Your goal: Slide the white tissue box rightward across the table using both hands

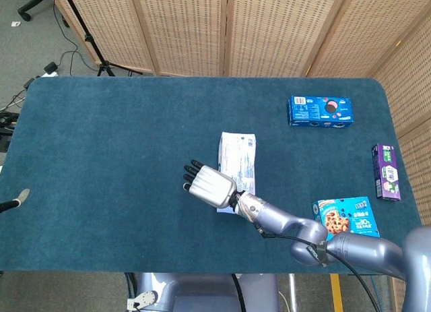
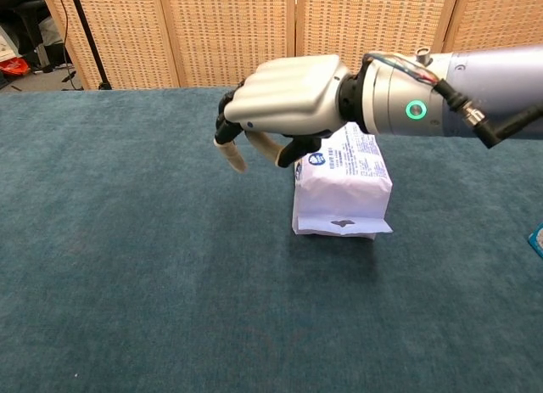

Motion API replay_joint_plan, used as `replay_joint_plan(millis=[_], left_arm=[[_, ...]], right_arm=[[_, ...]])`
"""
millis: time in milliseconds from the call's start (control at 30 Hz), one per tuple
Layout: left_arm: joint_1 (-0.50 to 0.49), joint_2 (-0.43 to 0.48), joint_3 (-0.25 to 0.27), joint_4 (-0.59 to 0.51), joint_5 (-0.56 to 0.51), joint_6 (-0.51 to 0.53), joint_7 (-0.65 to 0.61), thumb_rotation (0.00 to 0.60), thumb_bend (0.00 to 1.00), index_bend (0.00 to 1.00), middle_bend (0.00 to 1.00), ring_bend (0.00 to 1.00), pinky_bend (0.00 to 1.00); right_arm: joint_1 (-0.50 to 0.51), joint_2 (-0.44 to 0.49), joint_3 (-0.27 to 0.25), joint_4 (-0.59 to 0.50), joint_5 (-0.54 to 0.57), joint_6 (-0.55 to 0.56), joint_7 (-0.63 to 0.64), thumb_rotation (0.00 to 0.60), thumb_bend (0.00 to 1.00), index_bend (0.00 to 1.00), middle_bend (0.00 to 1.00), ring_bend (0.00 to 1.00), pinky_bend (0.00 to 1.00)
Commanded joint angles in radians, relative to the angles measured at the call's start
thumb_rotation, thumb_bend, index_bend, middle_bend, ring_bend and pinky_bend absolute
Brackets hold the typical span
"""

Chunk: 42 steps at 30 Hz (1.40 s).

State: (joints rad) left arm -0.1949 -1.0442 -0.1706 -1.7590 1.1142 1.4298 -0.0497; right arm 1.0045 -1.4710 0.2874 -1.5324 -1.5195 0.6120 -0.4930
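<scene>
One white tissue box [image 1: 236, 170] lies near the middle of the blue table [image 1: 108, 137], a soft white pack with blue print and a crimped flap at its near end. The right hand [image 2: 284, 104] hovers over its left side, fingers [image 2: 231, 155] loosely spread, hanging just left of the pack, holding nothing.

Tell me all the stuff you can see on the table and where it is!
white tissue box: one, white, middle of the table
cookie box: one, blue, far right
purple box: one, purple, right edge
snack box: one, light blue, near right
table: one, dark teal cloth top
wicker screen: tan, behind the table
right hand: one, silver and black, fingers apart, at the tissue box's left side
left hand: only a tip shows, far left edge
</scene>
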Motion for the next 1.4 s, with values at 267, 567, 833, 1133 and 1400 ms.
replay_joint_plan(millis=[267,567,833,1133,1400], left_arm=[[0.000,-0.008,-0.008,-0.003,0.007,-0.018,0.017,0.600,0.21,0.00,0.00,0.00,0.00],[0.003,-0.008,-0.010,-0.005,0.018,-0.029,0.025,0.600,0.21,0.00,0.00,0.00,0.00],[0.006,-0.003,-0.021,-0.005,0.015,-0.039,0.011,0.600,0.21,0.00,0.00,0.00,0.00],[0.014,0.004,-0.018,-0.013,0.035,-0.042,-0.001,0.600,0.21,0.00,0.00,0.00,0.00],[0.019,0.007,-0.019,-0.014,0.046,-0.044,-0.011,0.600,0.22,0.00,0.00,0.00,0.00]], right_arm=[[0.039,-0.021,-0.062,0.052,0.200,-0.034,-0.238,0.600,1.00,0.41,0.29,0.17,0.17],[0.052,0.045,-0.143,0.008,0.353,-0.001,-0.407,0.600,1.00,0.50,0.38,0.18,0.18],[0.032,0.106,-0.232,0.004,0.300,0.066,-0.454,0.600,1.00,0.53,0.39,0.19,0.18],[0.002,0.113,-0.258,0.062,0.310,0.104,-0.400,0.600,1.00,0.53,0.39,0.20,0.19],[-0.020,0.119,-0.273,0.088,0.352,0.115,-0.364,0.600,1.00,0.53,0.39,0.21,0.24]])
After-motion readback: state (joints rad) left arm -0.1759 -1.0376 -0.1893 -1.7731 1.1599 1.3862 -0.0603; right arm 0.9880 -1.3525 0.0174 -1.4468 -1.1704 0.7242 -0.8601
